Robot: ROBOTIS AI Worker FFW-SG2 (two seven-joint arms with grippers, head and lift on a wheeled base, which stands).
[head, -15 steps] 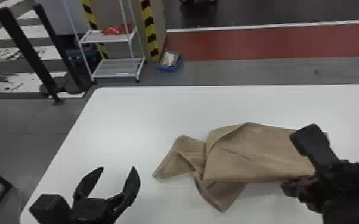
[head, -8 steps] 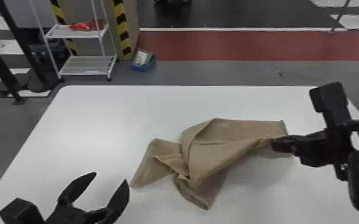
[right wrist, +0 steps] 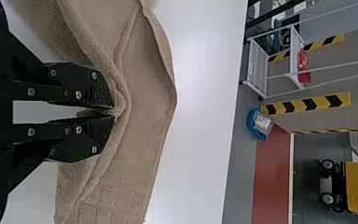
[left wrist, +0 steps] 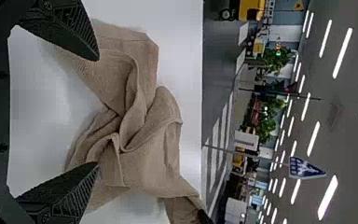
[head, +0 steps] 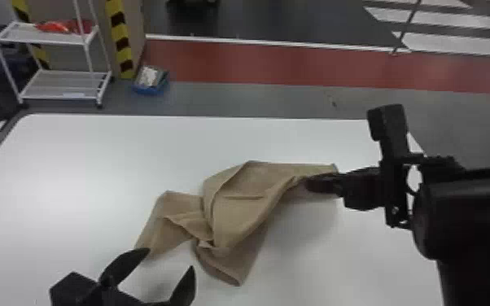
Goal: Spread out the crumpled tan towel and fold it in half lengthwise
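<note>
The crumpled tan towel lies bunched and twisted in the middle of the white table, its right part lifted. My right gripper pinches that right part in the head view. In the right wrist view the tips of my right gripper close on a fold of the towel. At the table's near left, my left gripper stands open beside the towel's left end. Its fingers are wide apart in the left wrist view, where my left gripper has the twisted towel in front of it, untouched as far as I can tell.
The white table extends around the towel on all sides. Beyond its far edge stand a white wire cart and a blue bin on the floor.
The head view has turned toward the right. My right gripper has drawn the towel's right part outward and raised it, and more of the right arm shows. My left gripper remains open.
</note>
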